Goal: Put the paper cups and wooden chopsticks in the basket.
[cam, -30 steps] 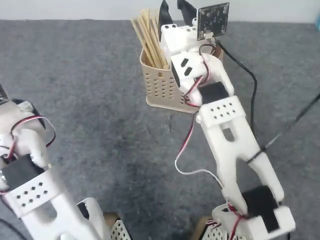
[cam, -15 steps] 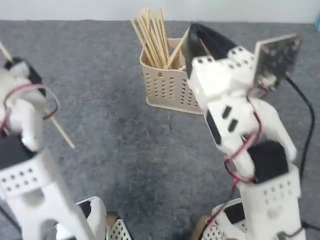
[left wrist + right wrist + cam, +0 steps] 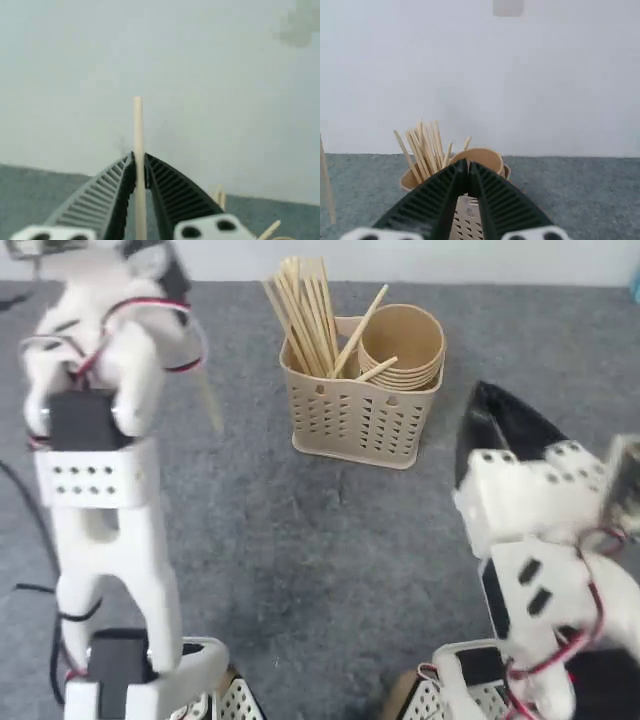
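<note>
A beige perforated basket (image 3: 350, 420) stands at the back middle of the table. It holds a bundle of wooden chopsticks (image 3: 305, 320) and a stack of brown paper cups (image 3: 402, 340). My left gripper (image 3: 139, 161) is raised high at the back left and shut on a single wooden chopstick (image 3: 137, 125), which pokes out past its fingertips. That chopstick (image 3: 208, 400) hangs left of the basket. My right gripper (image 3: 483, 392) is shut with nothing in it, off to the basket's front right. In the right wrist view the right gripper (image 3: 467, 166) points toward the basket (image 3: 465, 212) with its cups (image 3: 480, 157).
Grey carpet (image 3: 300, 560) covers the table, with a pale wall behind it. Both arm bases (image 3: 150, 680) stand at the front edge. Open carpet lies between the arms in front of the basket.
The right arm has pulled back from over the basket to the front right, uncovering the cups. The left arm has risen and swung toward the back with a chopstick in its gripper.
</note>
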Controlling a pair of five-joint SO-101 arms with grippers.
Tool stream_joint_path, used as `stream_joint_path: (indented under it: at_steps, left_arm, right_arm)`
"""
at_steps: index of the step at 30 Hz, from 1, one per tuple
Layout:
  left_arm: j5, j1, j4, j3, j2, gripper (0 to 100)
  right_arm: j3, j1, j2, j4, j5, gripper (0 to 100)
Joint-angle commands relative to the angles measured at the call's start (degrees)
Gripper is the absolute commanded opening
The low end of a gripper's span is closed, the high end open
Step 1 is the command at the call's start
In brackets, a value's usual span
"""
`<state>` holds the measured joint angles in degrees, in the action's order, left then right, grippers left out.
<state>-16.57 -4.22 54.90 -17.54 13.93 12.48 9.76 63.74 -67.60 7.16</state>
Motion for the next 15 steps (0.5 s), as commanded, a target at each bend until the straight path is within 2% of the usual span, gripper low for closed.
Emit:
stream_joint_path:
  at_steps: [1, 6, 15]
  left_arm:
    - [-0.1, 6.9, -11.3, -3.0, -0.2, 1]
    - [7.3, 13.6, -18.5, -1.5, -3.7, 1]
    - [8.3, 15.2, -34.3, -1.4, -10.7, 1]
  right_arm:
    - [5.4, -2.6, 3.6, -0.6, -1.0, 0.7]
    - [17.3, -3.7, 12.9, 0.0, -1.0, 0.7]
    - [38.9, -3.7, 29.8, 2.9, -1.0, 0.7]
